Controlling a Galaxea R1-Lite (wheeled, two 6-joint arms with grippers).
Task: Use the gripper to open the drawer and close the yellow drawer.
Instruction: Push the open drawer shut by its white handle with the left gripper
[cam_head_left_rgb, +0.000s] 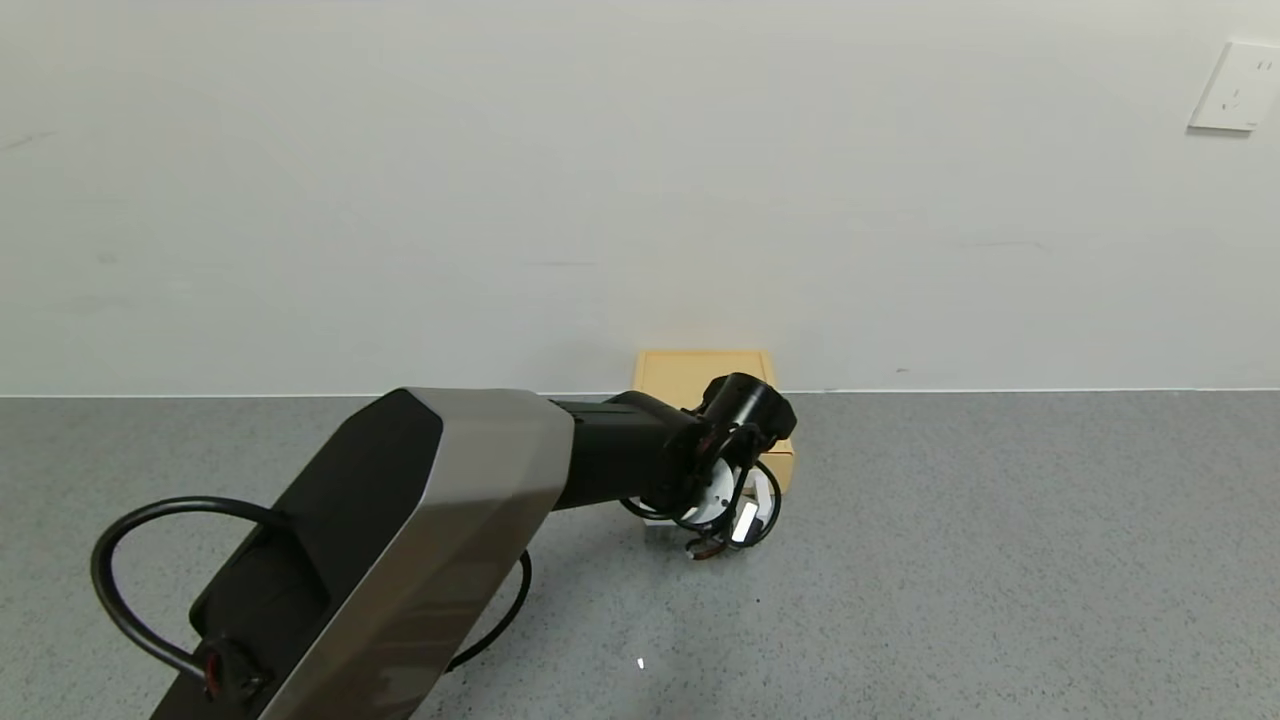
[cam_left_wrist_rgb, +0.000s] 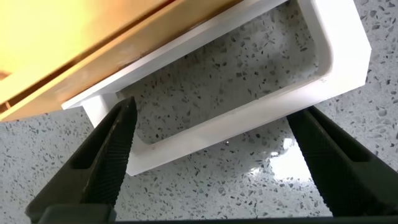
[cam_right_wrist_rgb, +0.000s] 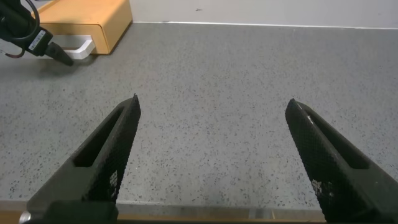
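Observation:
The yellow drawer (cam_head_left_rgb: 690, 372) sits in its flat case at the back of the grey table, against the wall, and looks pushed in. Its white loop handle (cam_head_left_rgb: 768, 492) faces forward. My left gripper (cam_head_left_rgb: 722, 538) hangs over the handle, open. In the left wrist view its fingers (cam_left_wrist_rgb: 112, 146) stand wide on either side of the handle's front bar (cam_left_wrist_rgb: 249, 116), without touching it, with the yellow drawer front (cam_left_wrist_rgb: 74, 37) behind. My right gripper (cam_right_wrist_rgb: 212, 102) is open and empty over bare table, far from the drawer (cam_right_wrist_rgb: 87, 18).
The white wall stands directly behind the case, with a wall socket (cam_head_left_rgb: 1235, 88) at the upper right. The grey speckled table (cam_head_left_rgb: 1000, 560) spreads out on both sides. My left arm's grey forearm (cam_head_left_rgb: 430, 540) and its cable loops cross the front left.

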